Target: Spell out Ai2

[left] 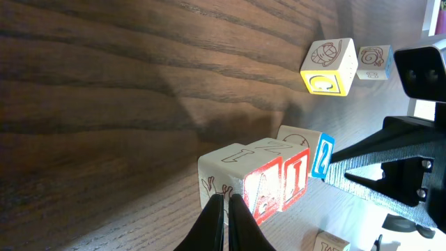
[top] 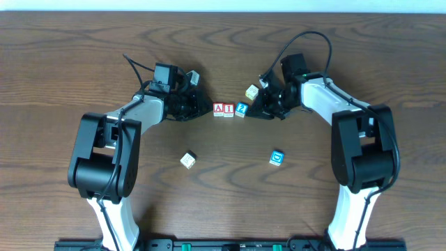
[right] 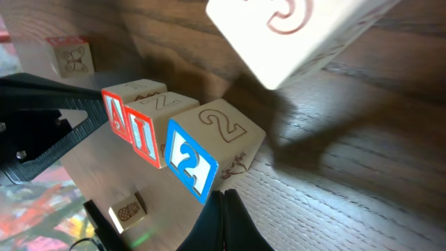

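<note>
Three wooden blocks stand in a row at the table's middle: a red A block [top: 219, 109], a red I block [top: 228, 109] and a blue 2 block [top: 241, 109]. My left gripper [left: 226, 202] is shut and empty, its tips at the A block's [left: 259, 192] left side. My right gripper [right: 224, 202] is shut and empty, its tips at the 2 block's [right: 202, 150] right side. The I block [right: 148, 132] sits between A [right: 115, 110] and 2.
A yellow-edged block [top: 251, 91] lies behind the row, by the right gripper. A plain block [top: 187, 160] and a blue-faced block [top: 277, 157] lie nearer the front. Both arms reach in from the sides.
</note>
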Action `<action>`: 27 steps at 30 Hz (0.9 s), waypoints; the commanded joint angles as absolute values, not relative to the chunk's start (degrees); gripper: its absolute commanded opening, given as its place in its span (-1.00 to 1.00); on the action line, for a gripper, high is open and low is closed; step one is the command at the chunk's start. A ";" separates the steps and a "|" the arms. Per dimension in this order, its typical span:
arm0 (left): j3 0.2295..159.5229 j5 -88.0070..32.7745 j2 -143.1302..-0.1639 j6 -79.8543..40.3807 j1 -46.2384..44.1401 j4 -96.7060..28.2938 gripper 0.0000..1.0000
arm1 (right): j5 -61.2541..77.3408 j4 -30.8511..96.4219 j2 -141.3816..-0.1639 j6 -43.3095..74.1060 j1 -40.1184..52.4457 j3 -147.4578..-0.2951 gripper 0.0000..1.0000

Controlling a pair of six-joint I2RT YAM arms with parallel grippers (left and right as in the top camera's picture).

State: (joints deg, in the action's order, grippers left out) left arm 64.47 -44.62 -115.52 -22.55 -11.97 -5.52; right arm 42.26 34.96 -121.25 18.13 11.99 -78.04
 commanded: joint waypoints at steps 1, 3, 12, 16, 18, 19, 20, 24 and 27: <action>64.12 -44.58 -116.57 -22.76 -12.10 -5.28 -0.89 | 43.62 34.87 -121.75 16.01 12.58 -77.89 -0.98; 64.12 -44.58 -116.57 -22.76 -12.10 -5.28 -0.88 | 43.57 34.87 -121.75 16.01 12.58 -77.89 -0.97; 64.12 -44.60 -116.57 -22.76 -12.10 -5.30 -0.89 | 41.04 34.87 -121.75 16.27 11.79 -77.89 -0.97; 64.12 -44.60 -116.57 -22.76 -12.10 -5.30 -0.88 | 39.35 34.61 -121.75 16.27 11.75 -77.89 -0.97; 64.12 -44.60 -116.57 -22.76 -12.10 -5.30 -0.88 | 39.20 33.71 -121.75 16.29 11.75 -77.89 -0.97; 64.12 -44.60 -116.57 -22.76 -12.10 -5.30 -0.88 | 39.18 32.99 -121.75 16.69 11.75 -77.89 -0.98; 64.12 -44.60 -116.57 -22.76 -12.10 -5.30 -0.88 | 39.20 32.51 -121.75 16.73 11.75 -77.89 -0.98; 64.12 -44.62 -116.57 -22.76 -12.10 -5.30 -0.89 | 39.20 31.66 -121.75 17.34 11.77 -77.89 -0.97; 64.12 -44.62 -116.57 -22.76 -12.10 -5.28 -0.88 | 39.22 31.59 -121.75 17.34 11.77 -77.89 -0.97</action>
